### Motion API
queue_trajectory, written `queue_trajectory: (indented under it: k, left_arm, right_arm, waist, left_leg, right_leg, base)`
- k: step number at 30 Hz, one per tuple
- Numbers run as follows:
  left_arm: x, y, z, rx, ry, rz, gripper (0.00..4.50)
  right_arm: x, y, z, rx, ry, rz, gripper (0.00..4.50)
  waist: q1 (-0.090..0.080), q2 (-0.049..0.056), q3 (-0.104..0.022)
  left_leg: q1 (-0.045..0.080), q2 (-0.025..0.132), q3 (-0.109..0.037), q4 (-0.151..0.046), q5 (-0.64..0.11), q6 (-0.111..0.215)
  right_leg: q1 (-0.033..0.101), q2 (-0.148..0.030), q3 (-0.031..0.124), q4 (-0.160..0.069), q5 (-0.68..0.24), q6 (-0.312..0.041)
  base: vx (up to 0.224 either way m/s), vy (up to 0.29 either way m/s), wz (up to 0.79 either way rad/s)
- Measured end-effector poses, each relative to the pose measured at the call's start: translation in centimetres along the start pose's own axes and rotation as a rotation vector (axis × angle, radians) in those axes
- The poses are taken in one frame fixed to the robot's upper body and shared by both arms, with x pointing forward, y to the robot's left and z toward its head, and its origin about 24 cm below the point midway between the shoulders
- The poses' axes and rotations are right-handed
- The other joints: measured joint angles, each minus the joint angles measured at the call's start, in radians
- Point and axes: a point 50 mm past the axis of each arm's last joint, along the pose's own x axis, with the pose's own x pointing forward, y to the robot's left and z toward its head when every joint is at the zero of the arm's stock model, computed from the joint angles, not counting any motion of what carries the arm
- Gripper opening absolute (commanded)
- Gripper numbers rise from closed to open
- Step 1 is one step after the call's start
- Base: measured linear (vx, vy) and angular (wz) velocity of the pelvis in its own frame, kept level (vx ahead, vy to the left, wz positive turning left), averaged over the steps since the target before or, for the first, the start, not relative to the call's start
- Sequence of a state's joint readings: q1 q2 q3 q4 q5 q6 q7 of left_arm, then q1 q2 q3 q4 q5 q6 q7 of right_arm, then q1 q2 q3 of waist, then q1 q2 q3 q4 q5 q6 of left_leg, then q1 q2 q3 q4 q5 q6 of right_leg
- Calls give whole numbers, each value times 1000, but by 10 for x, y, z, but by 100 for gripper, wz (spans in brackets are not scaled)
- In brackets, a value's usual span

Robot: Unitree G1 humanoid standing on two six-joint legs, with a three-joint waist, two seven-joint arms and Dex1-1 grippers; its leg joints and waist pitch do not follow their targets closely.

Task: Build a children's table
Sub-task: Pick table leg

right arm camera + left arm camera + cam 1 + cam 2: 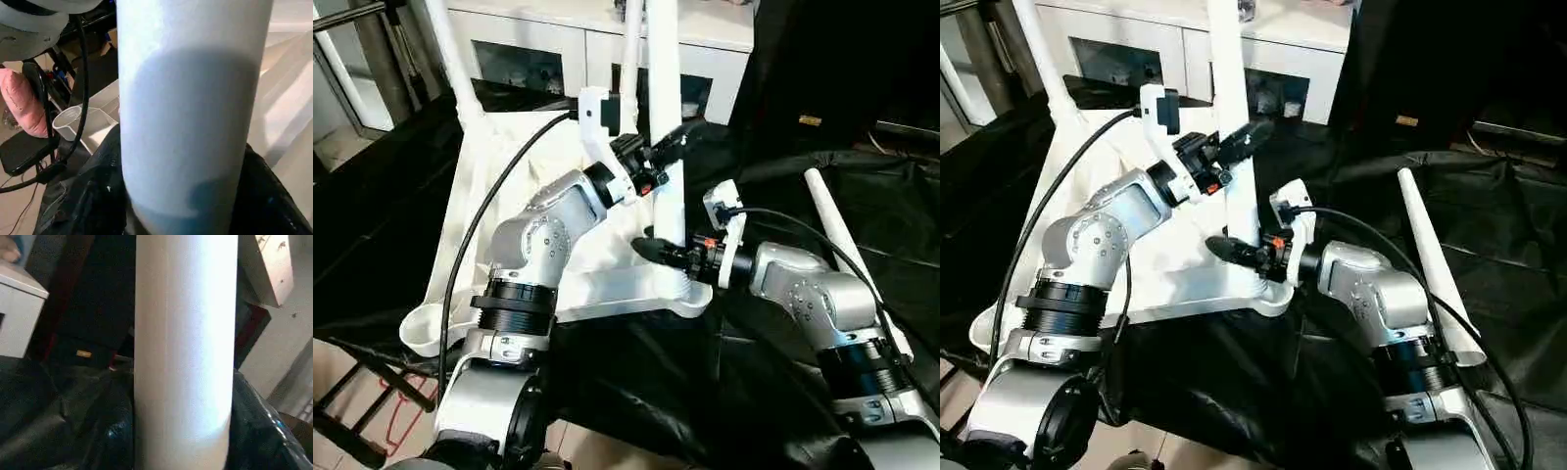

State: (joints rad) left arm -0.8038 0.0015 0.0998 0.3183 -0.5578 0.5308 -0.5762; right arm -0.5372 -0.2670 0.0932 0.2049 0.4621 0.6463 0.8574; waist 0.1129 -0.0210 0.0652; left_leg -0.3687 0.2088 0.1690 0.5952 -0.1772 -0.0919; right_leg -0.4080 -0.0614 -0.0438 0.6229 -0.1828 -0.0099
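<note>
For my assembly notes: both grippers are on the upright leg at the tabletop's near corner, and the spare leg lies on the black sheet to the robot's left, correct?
Not quite. The left eye view shows the spare leg lying to the robot's right. The left gripper and right gripper are indeed on the upright leg at the tabletop corner.

The upright leg (663, 98) (top cut off) leaves both end effectors' fingertips in view.
</note>
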Motion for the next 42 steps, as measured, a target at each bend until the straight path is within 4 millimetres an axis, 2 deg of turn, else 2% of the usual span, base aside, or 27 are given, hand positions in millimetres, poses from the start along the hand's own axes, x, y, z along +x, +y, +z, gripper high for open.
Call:
queue_trajectory:
  k: [2,5,13,20,42]
  left_arm:
    - [-1,1,0,27,21,-5,185]
    - [-2,0,-1,52,47,-40,182]
    - [-6,-8,3,69,92,-193,181]
    - [-11,-22,6,69,141,-343,181]
    - [-11,-26,5,3,132,-389,181]
  right_arm:
    - [0,0,6,-9,-10,7,270]
    - [-4,-2,9,-21,-2,10,308]
    - [-22,-4,6,-6,95,106,308]
    - [-20,3,5,6,110,202,308]
    - [-22,7,4,19,125,272,308]
  waist:
    - [0,0,0]
    - [1,0,0]
    - [2,0,0]
    - [-1,0,0]
    - [1,-1,0]
  left_leg:
    - [0,0,0,0,0,0]
    - [0,0,0,0,0,0]
    - [0,0,0,0,0,0]
    - [1,0,0,1,0,0]
    - [0,0,0,4,0,0]
  right_leg:
    - [0,0,0,0,0,0]
    - [0,0,0,0,0,0]
    - [0,0,0,1,0,0]
    - [0,0,0,3,0,0]
    - [0,0,0,4,0,0]
  base:
    - [0,0,0]
    - [0,0,0]
    - [0,0,0]
    - [0,0,0]
    - [0,0,0]
